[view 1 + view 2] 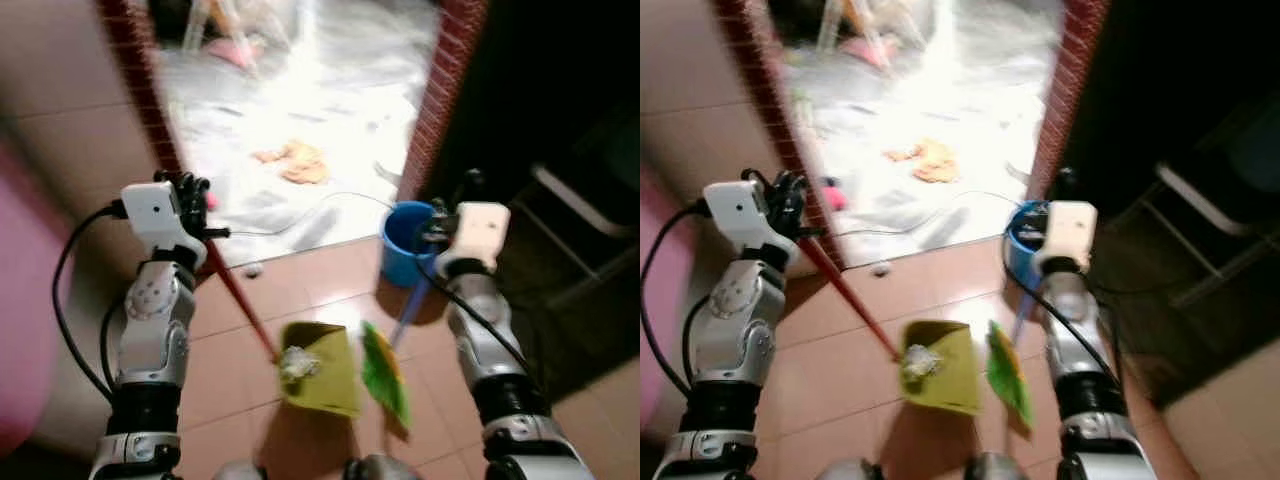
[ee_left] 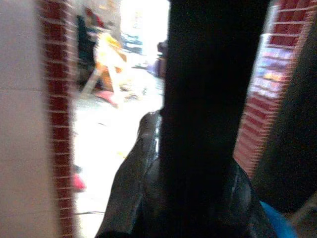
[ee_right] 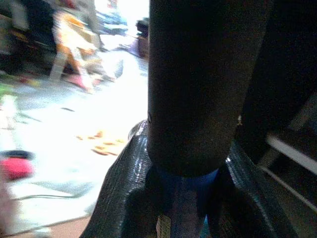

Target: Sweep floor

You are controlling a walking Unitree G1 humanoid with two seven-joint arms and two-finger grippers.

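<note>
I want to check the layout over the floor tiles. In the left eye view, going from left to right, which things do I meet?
Red handle → yellow-green dustpan → green broom head → blue bucket.

Blurred frames, blown-out doorway glare

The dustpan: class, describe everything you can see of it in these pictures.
The dustpan is yellow-green, apparently plastic, on a long red handle rising to the left gripper, which holds it. It is held just above the terracotta floor tiles, with pale crumpled litter inside. The green broom head lies just beside it. The picture is blurred.
</note>
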